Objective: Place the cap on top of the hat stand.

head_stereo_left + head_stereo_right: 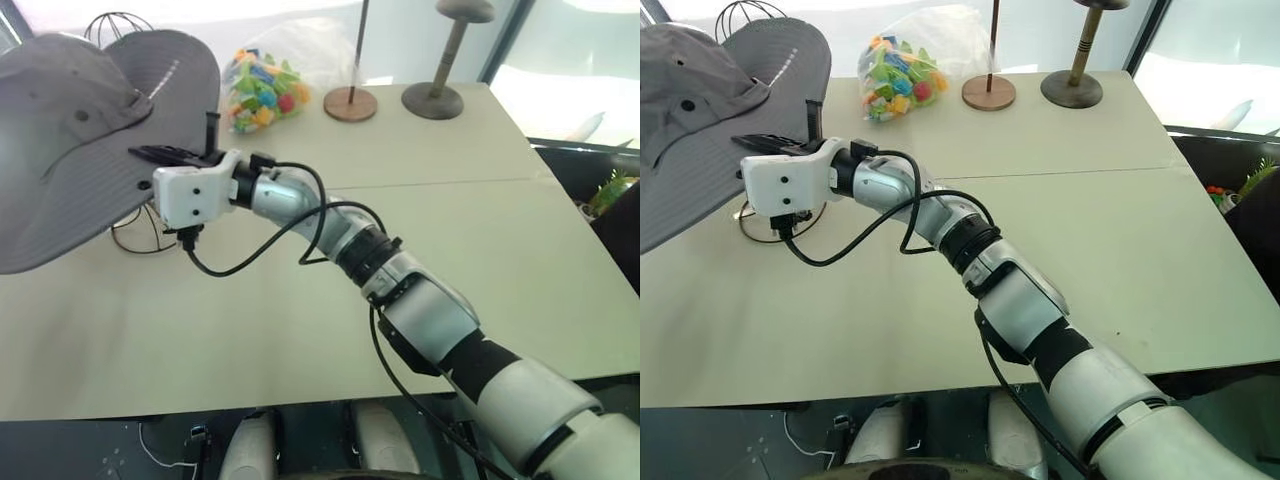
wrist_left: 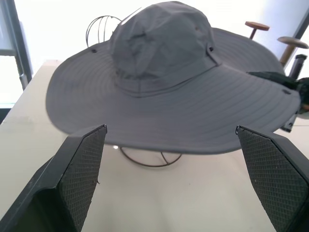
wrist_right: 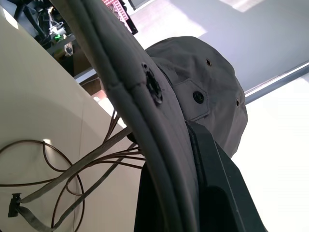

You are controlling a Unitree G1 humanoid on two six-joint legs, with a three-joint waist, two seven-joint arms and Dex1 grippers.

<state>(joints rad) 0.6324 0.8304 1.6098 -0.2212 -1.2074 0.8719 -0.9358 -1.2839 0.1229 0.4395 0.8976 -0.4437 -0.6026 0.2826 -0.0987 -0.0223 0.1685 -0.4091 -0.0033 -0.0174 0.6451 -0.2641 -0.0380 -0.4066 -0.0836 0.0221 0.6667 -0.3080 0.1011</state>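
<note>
right pincer (image 1: 165,155) is pinched shut on the near-right edge of the cap's brim, one black finger above the fabric and one below, as the right wrist view shows close up. the cap (image 1: 85,130), a big grey floppy sun hat, hangs at the far left of the bench (image 1: 450,250), tilted, its crown up and leaning left. it is in front of the hat stand (image 2: 145,157), whose dark wire ring base and lower wires show on the bench just under the brim; the cage top shows behind the hat, so the crown is not seated on it. left pincer (image 2: 171,179) is spread wide and holds nothing, hovering near the brim's left side. judged from this, the placing is not yet done: what seems left is to set the cap on the stand, then for the right pincer to let go of the brim and draw clear, and perhaps level the tilted cap. farther right stand a bag of coloured toys (image 1: 262,92) and two wooden stands (image 1: 432,95).
</note>
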